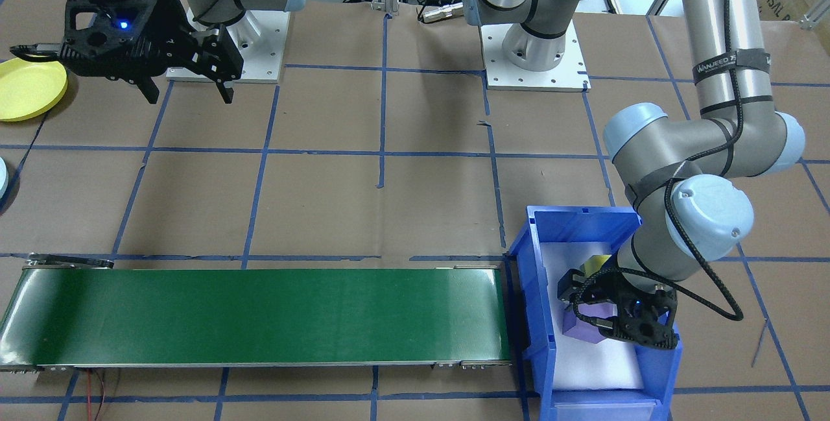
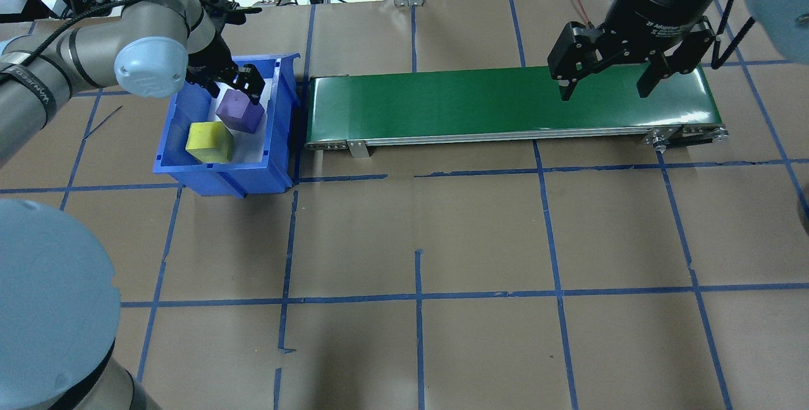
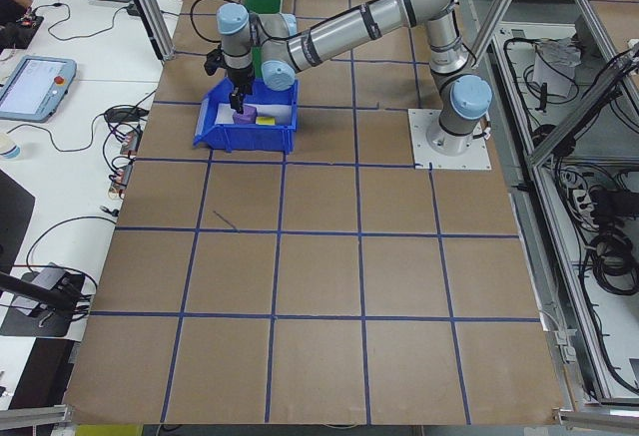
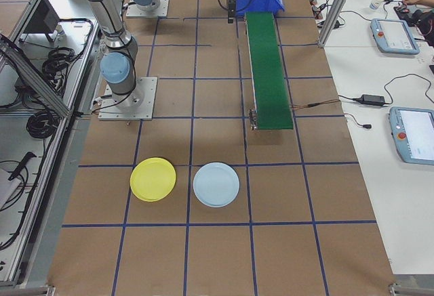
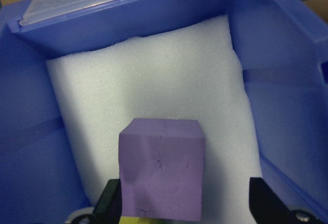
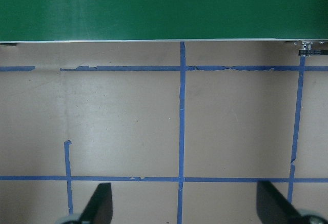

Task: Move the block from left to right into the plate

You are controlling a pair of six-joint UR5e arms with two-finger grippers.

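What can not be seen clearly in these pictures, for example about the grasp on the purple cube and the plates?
- Purple cube: the left gripper straddles it open; whether a finger touches it cannot be told in the left wrist view.
- Yellow cube: in the front-facing view the left arm covers most of it.
- Yellow plate: cut by the front-facing view's edge; absent overhead.
- Light blue plate: whole only in the right view.
- Right gripper: open, empty.
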